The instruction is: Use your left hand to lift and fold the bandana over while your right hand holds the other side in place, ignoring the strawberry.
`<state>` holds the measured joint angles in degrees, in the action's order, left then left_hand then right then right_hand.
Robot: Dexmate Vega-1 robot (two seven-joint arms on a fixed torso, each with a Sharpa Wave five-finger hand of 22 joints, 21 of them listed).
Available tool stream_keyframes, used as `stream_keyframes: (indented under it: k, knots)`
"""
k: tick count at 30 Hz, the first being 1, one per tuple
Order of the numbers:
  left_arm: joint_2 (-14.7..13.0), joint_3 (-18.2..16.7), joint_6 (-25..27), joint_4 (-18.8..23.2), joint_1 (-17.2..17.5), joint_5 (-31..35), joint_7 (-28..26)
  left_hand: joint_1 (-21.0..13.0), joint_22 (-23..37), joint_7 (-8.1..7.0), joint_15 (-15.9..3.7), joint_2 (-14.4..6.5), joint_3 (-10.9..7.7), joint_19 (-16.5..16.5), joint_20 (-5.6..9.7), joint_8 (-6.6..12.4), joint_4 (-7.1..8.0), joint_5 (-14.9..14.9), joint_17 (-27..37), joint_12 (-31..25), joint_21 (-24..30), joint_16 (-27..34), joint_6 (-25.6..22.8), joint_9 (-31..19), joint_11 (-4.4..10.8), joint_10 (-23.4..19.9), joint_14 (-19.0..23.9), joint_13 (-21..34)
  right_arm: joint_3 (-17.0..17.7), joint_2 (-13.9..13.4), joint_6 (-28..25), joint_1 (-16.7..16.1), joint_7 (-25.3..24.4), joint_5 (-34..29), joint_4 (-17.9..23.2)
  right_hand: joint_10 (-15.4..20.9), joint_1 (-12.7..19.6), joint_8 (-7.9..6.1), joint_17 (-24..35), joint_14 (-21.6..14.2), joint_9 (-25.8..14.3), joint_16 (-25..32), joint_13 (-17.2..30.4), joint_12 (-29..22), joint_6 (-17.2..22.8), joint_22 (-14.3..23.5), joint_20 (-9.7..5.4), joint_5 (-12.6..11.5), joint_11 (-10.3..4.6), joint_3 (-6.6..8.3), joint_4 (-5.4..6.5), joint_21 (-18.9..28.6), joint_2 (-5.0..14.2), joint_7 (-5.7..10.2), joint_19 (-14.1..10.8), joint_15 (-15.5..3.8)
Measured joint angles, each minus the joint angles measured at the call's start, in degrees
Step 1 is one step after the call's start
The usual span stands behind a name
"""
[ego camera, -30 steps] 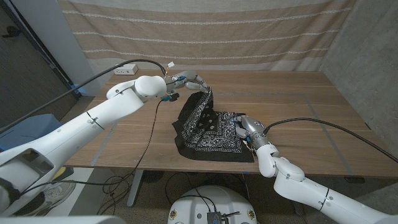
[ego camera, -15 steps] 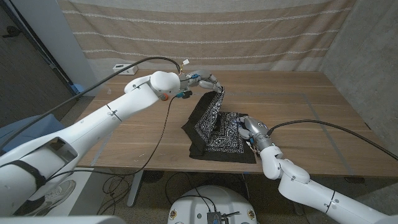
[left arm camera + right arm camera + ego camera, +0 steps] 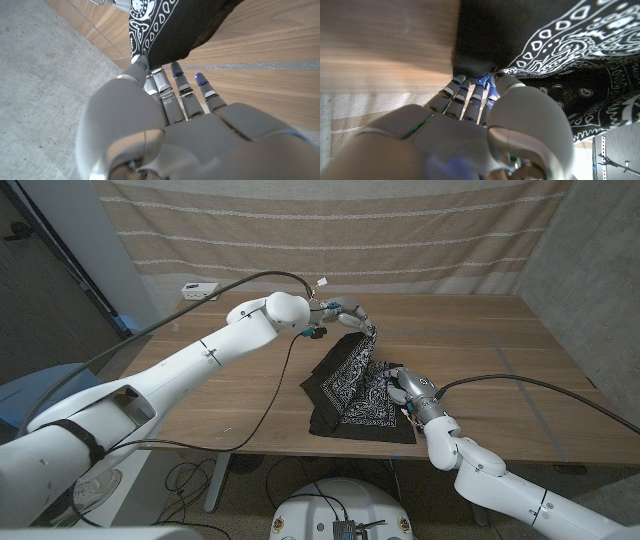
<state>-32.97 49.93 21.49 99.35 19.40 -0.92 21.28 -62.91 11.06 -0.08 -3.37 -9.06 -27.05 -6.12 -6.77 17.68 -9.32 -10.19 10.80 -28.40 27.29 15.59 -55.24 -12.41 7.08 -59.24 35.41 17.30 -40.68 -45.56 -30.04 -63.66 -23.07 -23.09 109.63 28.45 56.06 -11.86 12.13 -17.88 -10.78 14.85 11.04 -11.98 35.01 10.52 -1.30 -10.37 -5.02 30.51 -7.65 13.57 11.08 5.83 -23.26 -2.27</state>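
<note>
The black bandana [image 3: 352, 385] with a white paisley print lies at the table's near middle, one corner raised. My left hand [image 3: 350, 317] pinches that raised corner above the table, so the cloth hangs down from it in a slanted sheet [image 3: 160, 25]. My right hand [image 3: 406, 388] pinches the bandana's right edge, fingers on the cloth [image 3: 485, 55]. In the right wrist view the fingertips [image 3: 470, 87] touch the dark fabric's edge. No strawberry is visible.
The wooden table [image 3: 500, 370] stretches bare to the right and far side. A white box lies at the far left corner. A striped curtain [image 3: 330, 230] hangs behind the table. Cables run along both arms.
My left hand has carried the lifted corner to the right, dragging the bandana's raised part toward my right hand. The right hand has kept pinching the cloth.
</note>
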Motion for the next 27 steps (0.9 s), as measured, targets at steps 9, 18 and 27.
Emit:
stream_keyframes:
  k: [9, 18, 27]
  knots:
    - [4.2, 3.3, -2.2, -6.0, -2.6, 1.2, 2.2, 0.0, 0.0, 0.00, 0.00, 0.0, 0.04, 0.1, -0.53, -0.44, -0.04, 0.0, 0.0, 0.0, 0.0, -0.3, 0.0, 0.0, 0.00, 0.0, 0.0, 0.0, 0.8, -0.5, 0.7, -0.6, -0.2, 0.6, -0.1, 0.0, 0.3, 0.21, 0.0, 0.0, 0.0, 0.0, 0.0, 0.0, 0.0, 0.0, 0.00, 0.0, 0.02, -0.16, 0.16, 0.0, -0.29, 0.00, 0.0, 0.00]
    - [7.3, 5.6, -3.8, -10.2, -4.1, 1.9, 4.0, 0.0, 0.0, 0.12, 0.00, 0.0, 0.39, 0.0, -0.66, -1.40, 0.27, 0.0, 0.0, 0.0, 0.0, -0.8, 2.0, -0.1, 0.96, 1.0, 0.0, 0.0, 1.5, -0.8, 1.0, -1.3, -0.6, 1.1, -0.1, 0.2, 0.6, 0.21, 0.0, 0.0, 0.0, 0.0, 0.0, 0.0, 0.0, 0.0, 0.00, 0.0, 0.22, -0.63, 0.16, -0.1, 0.01, 0.00, 0.0, 0.00]
    - [8.7, 7.0, -4.3, -12.7, -5.2, 2.1, 6.5, 1.2, 0.0, -1.07, 0.12, -0.2, 0.71, 1.1, -1.60, -5.60, 1.48, -0.2, 0.0, 6.6, 0.0, -1.8, 10.5, 0.6, 0.31, 10.9, -2.6, -0.7, 1.8, -1.0, 1.2, -1.7, -0.9, 1.3, 0.2, 0.2, 0.8, 0.43, 0.0, 0.0, 0.0, 0.0, 0.0, 0.0, 0.0, 0.0, 0.00, 0.0, 0.65, -0.63, 0.16, -0.2, -0.21, 0.00, 0.0, -0.01]
